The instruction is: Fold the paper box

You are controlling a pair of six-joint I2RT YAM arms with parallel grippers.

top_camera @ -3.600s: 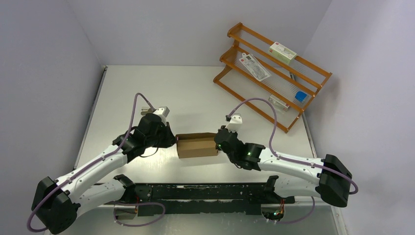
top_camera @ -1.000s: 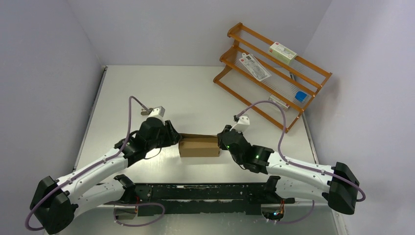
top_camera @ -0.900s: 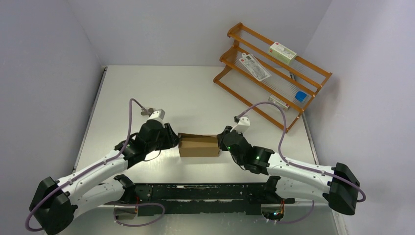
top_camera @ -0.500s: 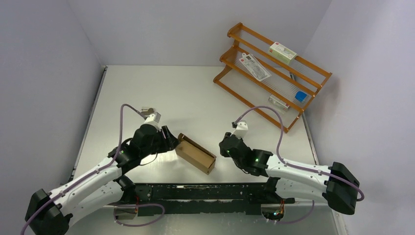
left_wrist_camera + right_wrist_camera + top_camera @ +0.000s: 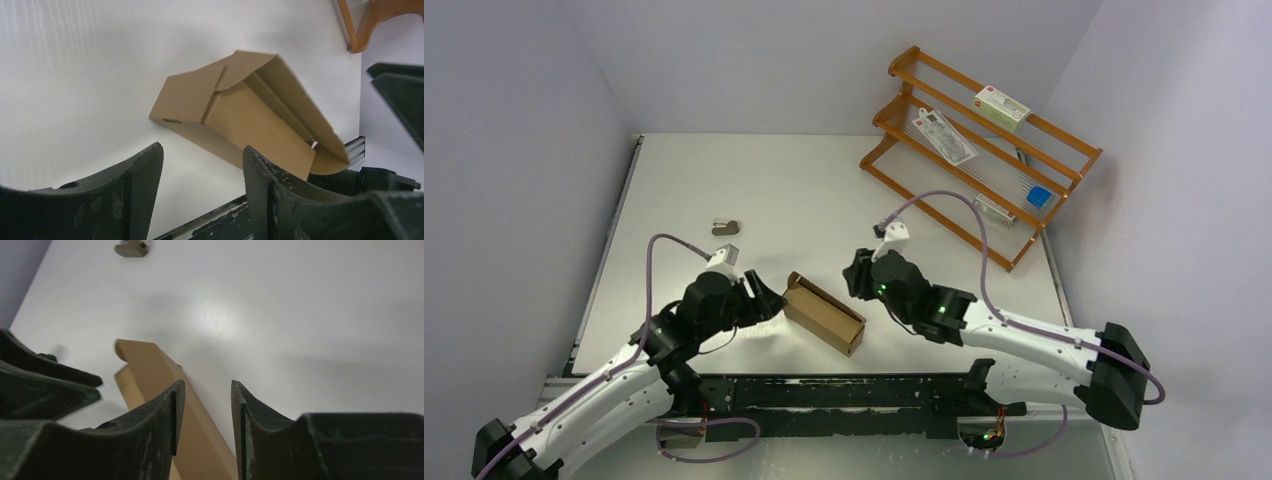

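The paper box (image 5: 824, 313), a small brown cardboard rectangle, lies diagonally on the table with nothing gripping it. In the left wrist view the paper box (image 5: 240, 110) shows one long flap standing ajar along its top. My left gripper (image 5: 764, 300) sits just left of the box's far end, open and empty; its own view shows the left gripper (image 5: 202, 150) a short way from the cardboard. My right gripper (image 5: 856, 272) hovers up and to the right of the box, open. In the right wrist view the right gripper (image 5: 206, 385) has the paper box (image 5: 150, 365) below and behind its spread fingers.
A small grey piece (image 5: 725, 227) lies on the table beyond the left arm, and this grey piece (image 5: 131, 248) also shows in the right wrist view. An orange wire rack (image 5: 979, 150) with small white packages stands at the back right. A black rail (image 5: 844, 390) runs along the near edge.
Both grippers let go of the box and opened. The box swung from level to a diagonal lie on the table. The left arm drew back toward the near left; the right gripper moved away up-left.
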